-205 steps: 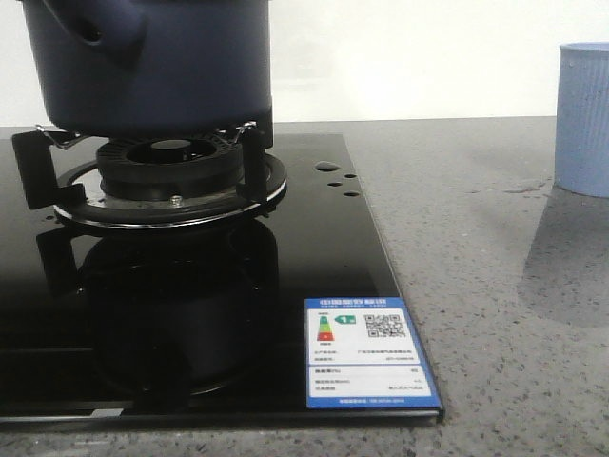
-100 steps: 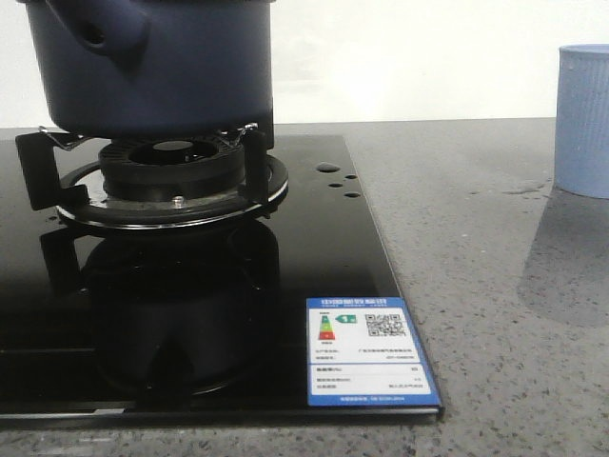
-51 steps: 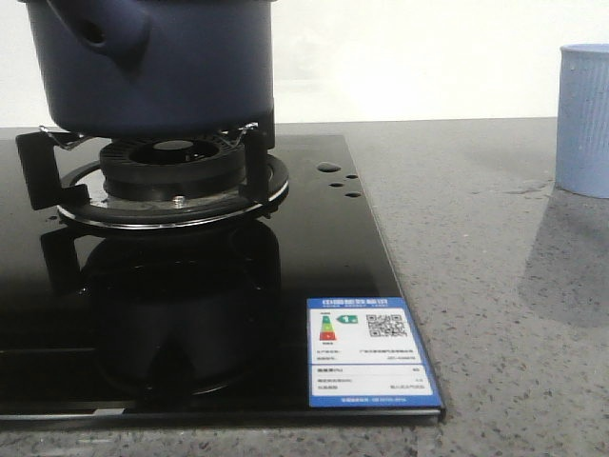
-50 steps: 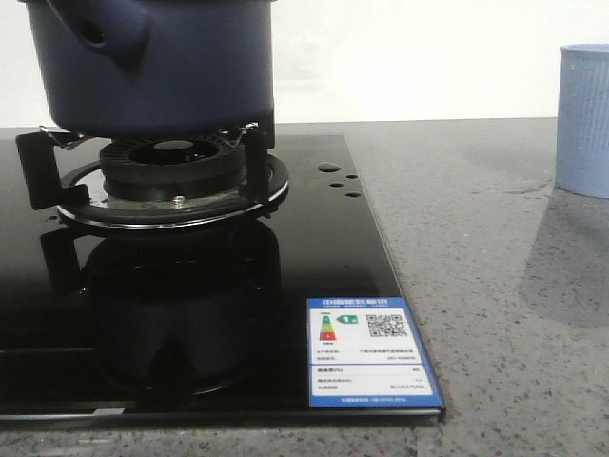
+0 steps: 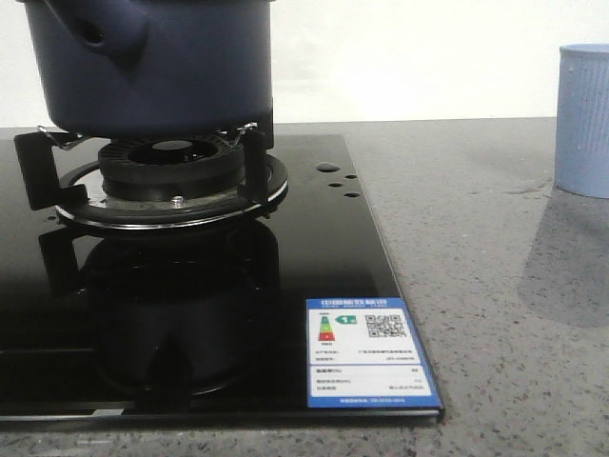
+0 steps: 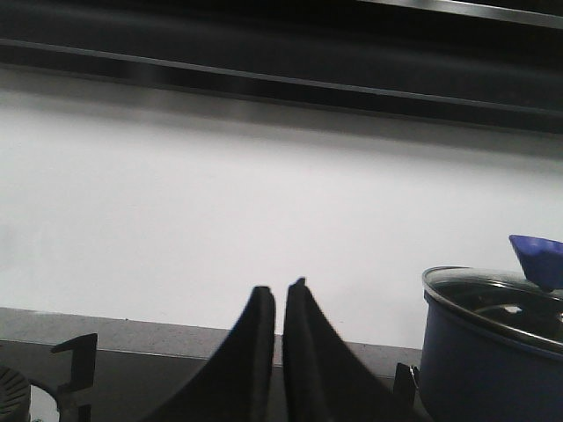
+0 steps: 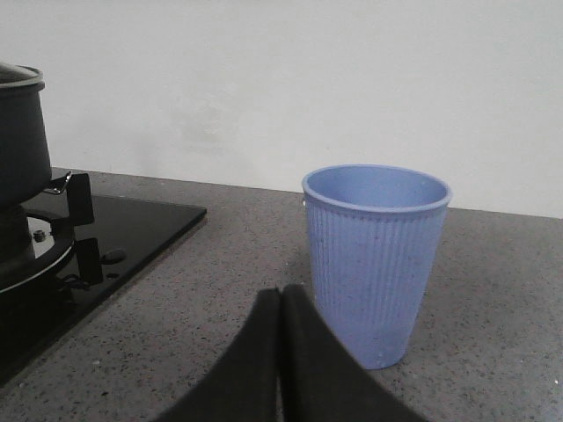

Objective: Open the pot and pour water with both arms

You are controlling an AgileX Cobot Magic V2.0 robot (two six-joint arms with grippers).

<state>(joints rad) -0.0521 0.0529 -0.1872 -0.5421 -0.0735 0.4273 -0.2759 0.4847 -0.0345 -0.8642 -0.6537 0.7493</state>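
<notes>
The dark navy pot [image 5: 152, 62] stands on the burner grate of the black glass stove [image 5: 314, 238], its handle socket [image 5: 100, 33] facing me. In the left wrist view the pot [image 6: 488, 352] carries a glass lid [image 6: 497, 294] with a blue knob [image 6: 538, 259]. My left gripper [image 6: 279, 294] is shut and empty, low over the stove, well to the side of the pot. My right gripper [image 7: 281, 294] is shut and empty, just in front of the pale blue ribbed cup [image 7: 376, 259]. The cup [image 5: 582, 119] stands at the far right of the counter. Neither gripper shows in the front view.
The grey speckled countertop [image 5: 495, 314] runs right of the stove. A blue energy label [image 5: 369, 352] is stuck on the stove's near right corner. A second burner grate [image 6: 75, 365] shows in the left wrist view. A white wall stands behind.
Nothing has visibly moved apart from a slight shift of the whole front view.
</notes>
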